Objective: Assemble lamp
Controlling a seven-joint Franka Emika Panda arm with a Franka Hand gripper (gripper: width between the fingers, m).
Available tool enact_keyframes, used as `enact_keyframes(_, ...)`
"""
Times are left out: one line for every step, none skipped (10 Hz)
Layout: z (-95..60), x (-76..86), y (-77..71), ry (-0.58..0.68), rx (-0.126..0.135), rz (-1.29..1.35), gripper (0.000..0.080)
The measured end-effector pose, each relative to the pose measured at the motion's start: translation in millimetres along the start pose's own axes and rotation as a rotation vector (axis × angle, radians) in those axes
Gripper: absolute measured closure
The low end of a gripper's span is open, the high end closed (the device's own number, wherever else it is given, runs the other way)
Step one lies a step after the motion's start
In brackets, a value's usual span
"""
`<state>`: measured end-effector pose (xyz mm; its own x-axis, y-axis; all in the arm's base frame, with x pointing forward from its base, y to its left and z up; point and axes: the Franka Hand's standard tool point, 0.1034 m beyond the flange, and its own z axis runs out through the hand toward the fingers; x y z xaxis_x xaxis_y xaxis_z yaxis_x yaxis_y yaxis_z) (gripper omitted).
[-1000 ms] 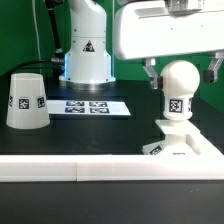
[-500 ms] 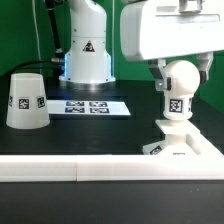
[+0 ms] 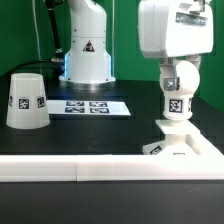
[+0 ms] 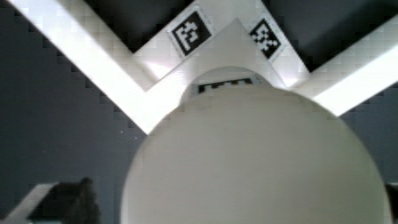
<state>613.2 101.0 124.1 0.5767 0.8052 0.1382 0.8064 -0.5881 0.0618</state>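
only exterior view shows shade [image 3: 27,100], bulb [image 3: 179,84] both

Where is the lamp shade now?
In the exterior view the shade stands at the left, beside the marker board, far from the bulb and base at the right.

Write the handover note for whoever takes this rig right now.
Gripper: fingers flank the bulb at its head; I cannot tell whether they grip it.
Bulb: upright, neck in the base, at the exterior view's right.
Shade: wide end down on the table at the exterior view's left, apart from both.
Done: bulb set in base; how firmly it is seated does not show.
Left: probably finish seating the bulb, then put the shade over it.
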Motion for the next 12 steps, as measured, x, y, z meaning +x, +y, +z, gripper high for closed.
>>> enact_keyframes(0.3,-1.0,-0.2,-0.008,-0.001,-0.051,0.0101)
enact_keyframes(1.5,-2.5,-3.5,-0.020,0.014,-0.047,0.0101)
enact_keyframes(1.6,-3.1,-3.3,-0.021,0.014,-0.046,0.0101)
enact_keyframes(1.8,-3.5,-3.1,-0.021,0.014,-0.045,0.0101)
enact_keyframes(1.9,-3.7,-3.1,-0.022,0.014,-0.045,0.0101)
enact_keyframes(1.9,-3.9,-2.9,-0.022,0.014,-0.035,0.0191)
enact_keyframes(2.0,-3.9,-2.9,-0.022,0.014,-0.006,0.0222)
enact_keyframes(2.0,-4.1,-2.7,-0.022,0.014,-0.006,0.0222)
enact_keyframes(1.7,-2.7,-3.6,-0.019,0.014,0.140,0.0222)
enact_keyframes(1.2,-1.0,-4.9,-0.020,0.012,0.318,0.0222)
enact_keyframes(1.2,0.0,-5.6,-0.021,0.010,0.432,0.0222)
enact_keyframes(0.7,-0.4,-4.3,-0.021,0.008,0.545,0.0222)
